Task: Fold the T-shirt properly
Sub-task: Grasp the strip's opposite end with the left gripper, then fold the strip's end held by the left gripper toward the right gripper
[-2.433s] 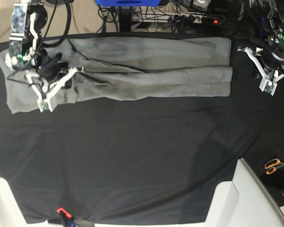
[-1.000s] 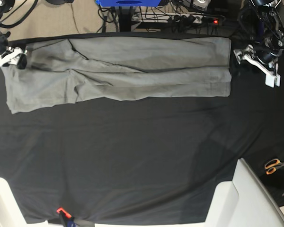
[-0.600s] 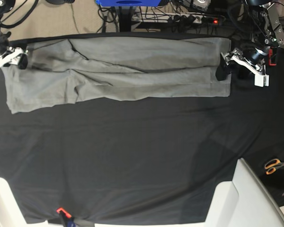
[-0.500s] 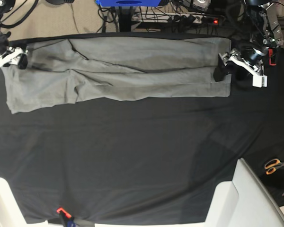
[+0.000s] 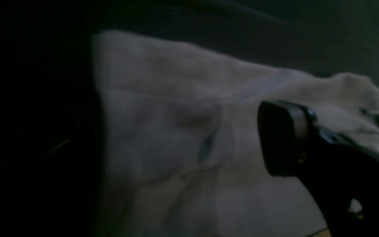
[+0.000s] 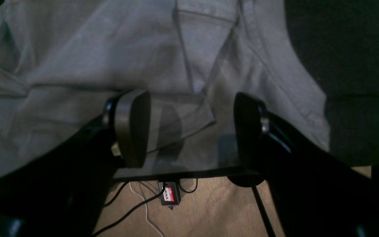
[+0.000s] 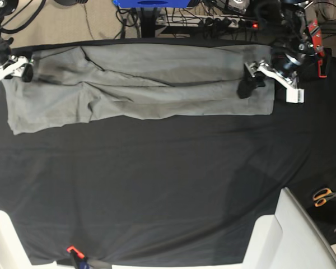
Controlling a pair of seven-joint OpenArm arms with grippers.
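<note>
Grey cotton is stretching in a long folded band across the far part of the bench [image 7: 157,185], which is wearing a black cloth: the T-shirt [image 7: 140,84] is lying flat there, its layers overlapping in lengthwise creases.

At the shirt's end on the base view's right, the left claw [image 7: 269,83] is hanging over the fabric with its jaws spread wide, one dark finger over the cloth and its white camera mount just past the shirt's edge. Nothing is sitting between them. In the left wrist view a single dark fingertip [image 5: 283,138] is showing above the grey cloth; the picture is too dim to tell whether it is touching.

At the shirt's opposite end, the right claw [image 7: 5,70] is sitting at the far corner by the bench's edge. Its wrist view is showing both fingers [image 6: 132,126] well apart, above a hemmed edge of the shirt, gripping nothing.

Orange-handled scissors [image 7: 326,195] are lying well away from the shirt, off the bench's near right side.
</note>
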